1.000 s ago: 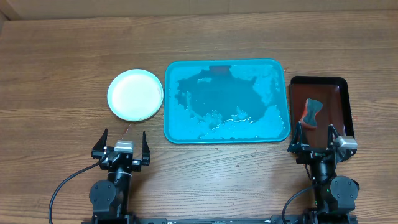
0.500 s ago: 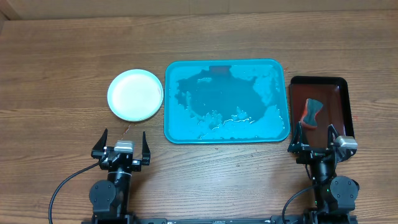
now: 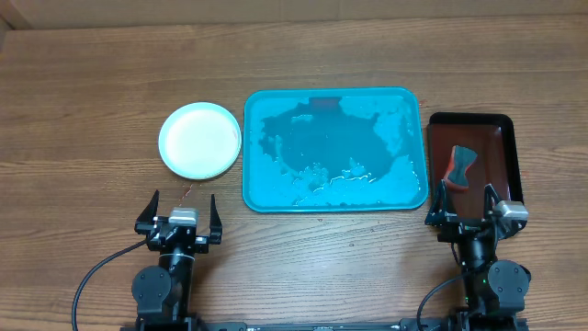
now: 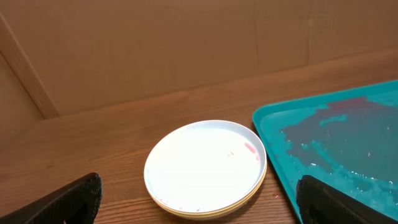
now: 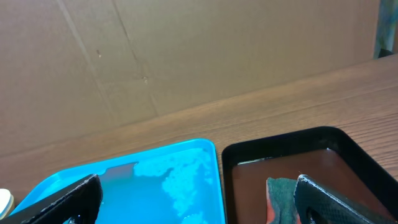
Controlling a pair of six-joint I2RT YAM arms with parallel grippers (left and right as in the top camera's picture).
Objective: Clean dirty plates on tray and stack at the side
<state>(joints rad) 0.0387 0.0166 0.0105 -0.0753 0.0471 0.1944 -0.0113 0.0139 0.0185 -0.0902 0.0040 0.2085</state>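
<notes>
Some sudsy water (image 3: 322,142) in turquoise tray (image 3: 247,156)

Both black arms (image 3: 171,280) carry silver wrist blocks (image 3: 184,216), pointed black jaws and looping black cables (image 3: 92,274).

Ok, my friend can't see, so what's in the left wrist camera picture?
A stack of round plates, the top one white with a small red smear, sits on a wooden table beside a wet turquoise tray. The left gripper is wide open and empty, its black fingers poking in at the bottom corners.
</notes>
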